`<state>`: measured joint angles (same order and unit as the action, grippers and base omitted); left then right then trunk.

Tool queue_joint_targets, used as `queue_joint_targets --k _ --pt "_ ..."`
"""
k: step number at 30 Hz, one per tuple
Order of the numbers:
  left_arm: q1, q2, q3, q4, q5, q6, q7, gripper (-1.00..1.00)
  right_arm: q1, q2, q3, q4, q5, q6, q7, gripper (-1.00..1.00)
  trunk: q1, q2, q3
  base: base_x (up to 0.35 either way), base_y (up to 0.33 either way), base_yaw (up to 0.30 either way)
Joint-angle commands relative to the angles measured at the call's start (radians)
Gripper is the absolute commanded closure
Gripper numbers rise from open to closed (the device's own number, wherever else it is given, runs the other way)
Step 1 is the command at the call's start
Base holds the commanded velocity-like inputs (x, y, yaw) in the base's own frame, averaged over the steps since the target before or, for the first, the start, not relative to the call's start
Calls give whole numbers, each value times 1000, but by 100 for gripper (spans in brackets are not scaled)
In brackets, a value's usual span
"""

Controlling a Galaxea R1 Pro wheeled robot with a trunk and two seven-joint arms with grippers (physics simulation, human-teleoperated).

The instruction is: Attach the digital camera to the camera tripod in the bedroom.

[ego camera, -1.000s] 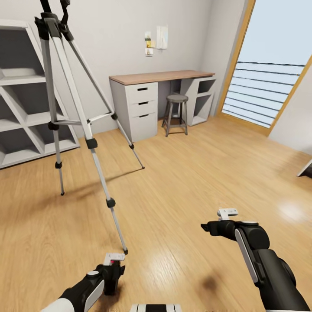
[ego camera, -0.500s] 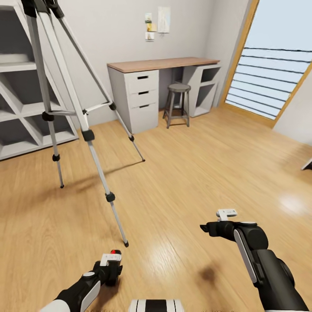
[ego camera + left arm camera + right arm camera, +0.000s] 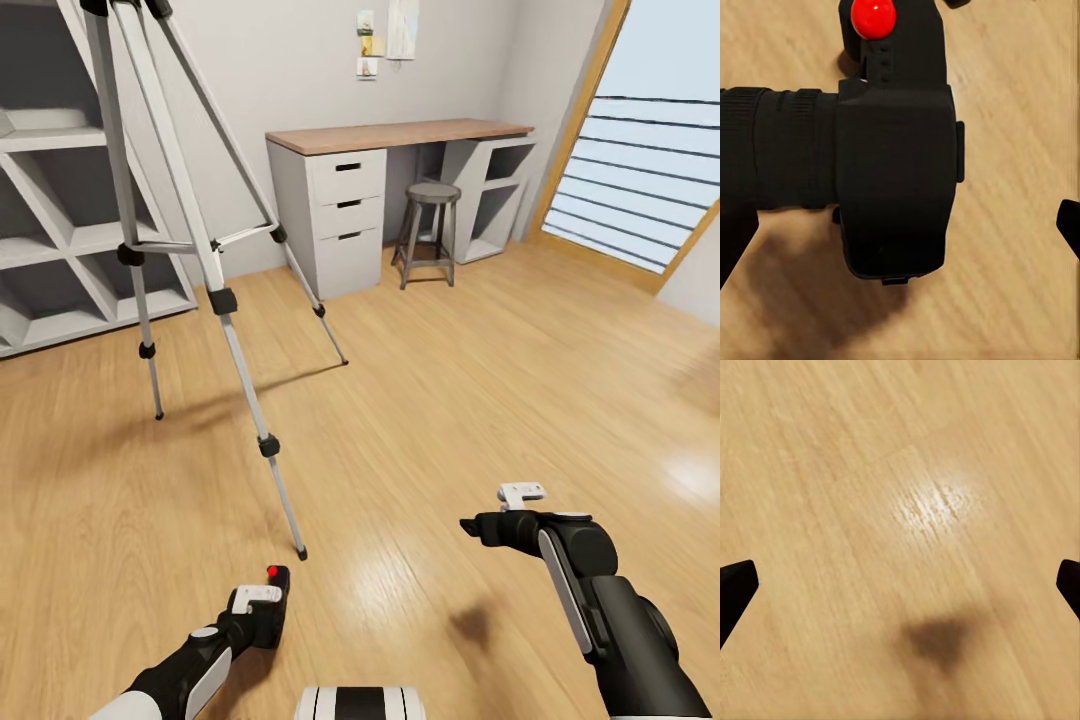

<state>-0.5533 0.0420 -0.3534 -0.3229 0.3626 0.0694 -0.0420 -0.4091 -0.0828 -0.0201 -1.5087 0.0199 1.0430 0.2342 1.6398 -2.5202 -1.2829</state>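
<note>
The camera tripod (image 3: 222,300) stands on the wood floor at the left, its silver legs spread and its head cut off by the picture's upper edge. Its nearest foot (image 3: 302,553) is just ahead of my left gripper (image 3: 262,612), low at the left in the head view. That gripper is open over the digital camera (image 3: 278,588), whose red button (image 3: 272,572) faces up. Up close, the digital camera (image 3: 896,187) is a black box with a lens, lying below the fingers of the left gripper (image 3: 900,234). My right gripper (image 3: 478,527) hovers open over bare floor, as the right gripper (image 3: 900,585) shows with its tips far apart.
White diagonal shelves (image 3: 60,240) stand against the wall behind the tripod. A white desk with drawers (image 3: 345,200) and a round stool (image 3: 433,230) are at the back. A tall wood-framed window (image 3: 640,180) takes up the right. Open floor lies ahead and to the right.
The whole head view has shifted, so the camera moved. The digital camera has come further into view ahead of my left gripper, and its red button shows more. The right arm holds its pose.
</note>
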Motion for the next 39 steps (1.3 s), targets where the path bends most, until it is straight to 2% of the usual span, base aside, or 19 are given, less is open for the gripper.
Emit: queue_joint_targets --k 1,5,8,15,36,39 --pt "0 1 -4 -2 7 5 -1 -100 -1 0 -1 -1 2 4 4 -100 0 0 -1 0 0 24" --pt "0 1 7 -2 7 6 -9 -100 -1 1 12 -1 2 4 4 -100 0 0 -1 0 0 15" --pt "0 1 22 -3 6 7 -13 -100 -1 3 45 -1 3 4 1 -100 1 -1 -12 0 0 8" --pt "0 1 32 -4 5 6 -16 -100 0 4 84 -2 4 4 0 -100 4 -3 -39 0 0 4" --pt "-2 1 37 -4 4 9 -17 -100 4 6 105 -3 3 4 -2 -100 14 -8 -121 0 0 0" --pt "-3 1 37 -4 4 10 -17 -100 4 6 106 -4 3 4 -2 -100 14 -8 -121 0 0 0"
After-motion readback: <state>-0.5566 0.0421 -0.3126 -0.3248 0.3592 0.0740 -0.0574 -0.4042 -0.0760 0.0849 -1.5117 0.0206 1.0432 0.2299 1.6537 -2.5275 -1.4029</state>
